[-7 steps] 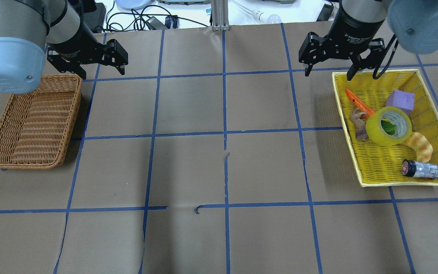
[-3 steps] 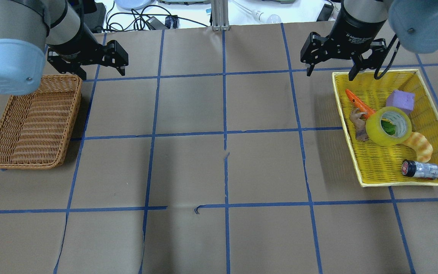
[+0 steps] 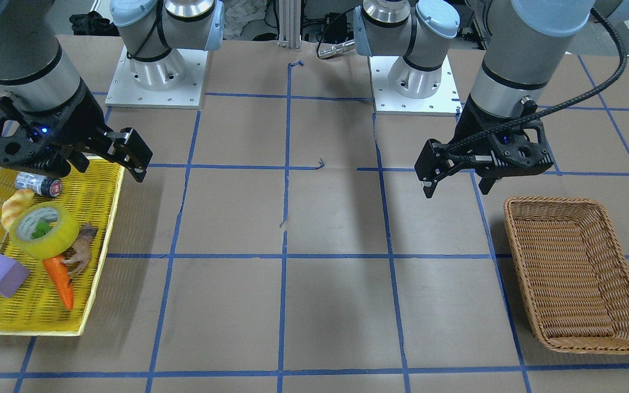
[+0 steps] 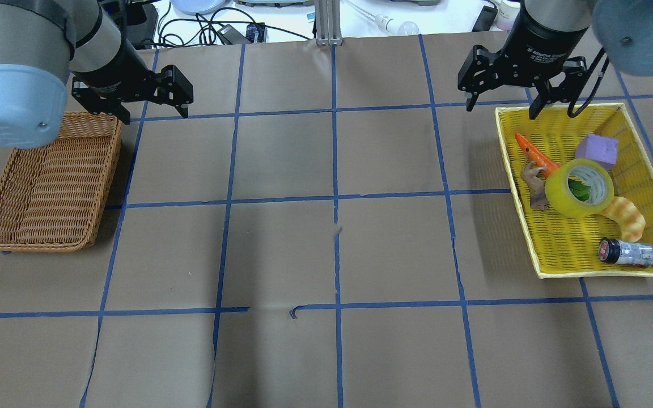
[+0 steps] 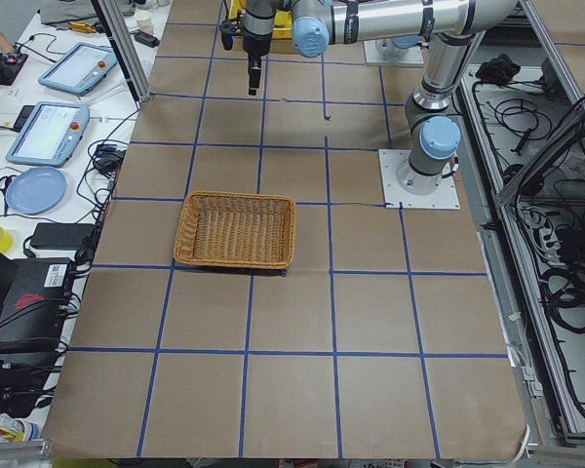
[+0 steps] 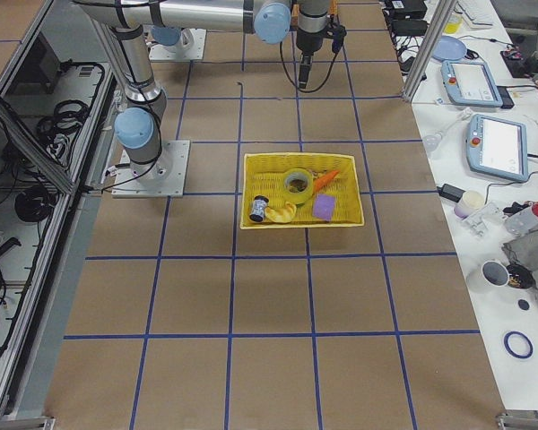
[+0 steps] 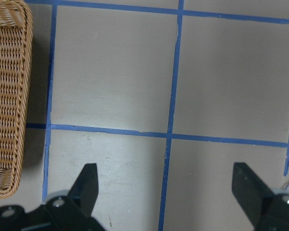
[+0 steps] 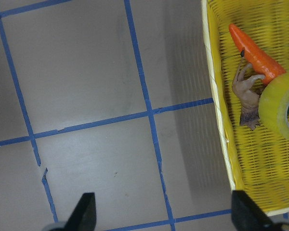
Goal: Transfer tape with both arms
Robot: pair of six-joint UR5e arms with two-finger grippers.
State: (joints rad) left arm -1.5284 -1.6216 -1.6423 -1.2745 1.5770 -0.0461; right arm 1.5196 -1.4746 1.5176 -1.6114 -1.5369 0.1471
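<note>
The tape [image 4: 579,188] lies in the middle of the yellow mesh basket [image 4: 564,243] on the robot's right side of the table. Its open core faces upward and is slightly tilted, with something green [image 4: 580,190] showing inside the ring. Things crowd it on nearly every side. An orange toy carrot [image 4: 535,154] runs up to its rim on the far side. A small brown hand-shaped figure [image 4: 536,187] touches it on the side toward the table's middle. A toy croissant [image 4: 624,216] is pressed against the opposite side. A purple foam block [image 4: 597,149] sits just beside it toward the far corner. A small jar with a red-and-black cap [image 4: 627,252] lies on its side near the basket's near edge, apart from the roll.

The right gripper [image 4: 501,110] hangs above the basket's far corner, well apart from the tape. Its fingers are spread wide and hold nothing; one is over the rim and the other over the brown paper table [image 4: 326,255].

The left gripper [image 4: 151,112] is likewise spread and empty. It hovers over a blue grid line [image 4: 281,110], beside the far corner of the wicker basket [image 4: 49,181].
</note>
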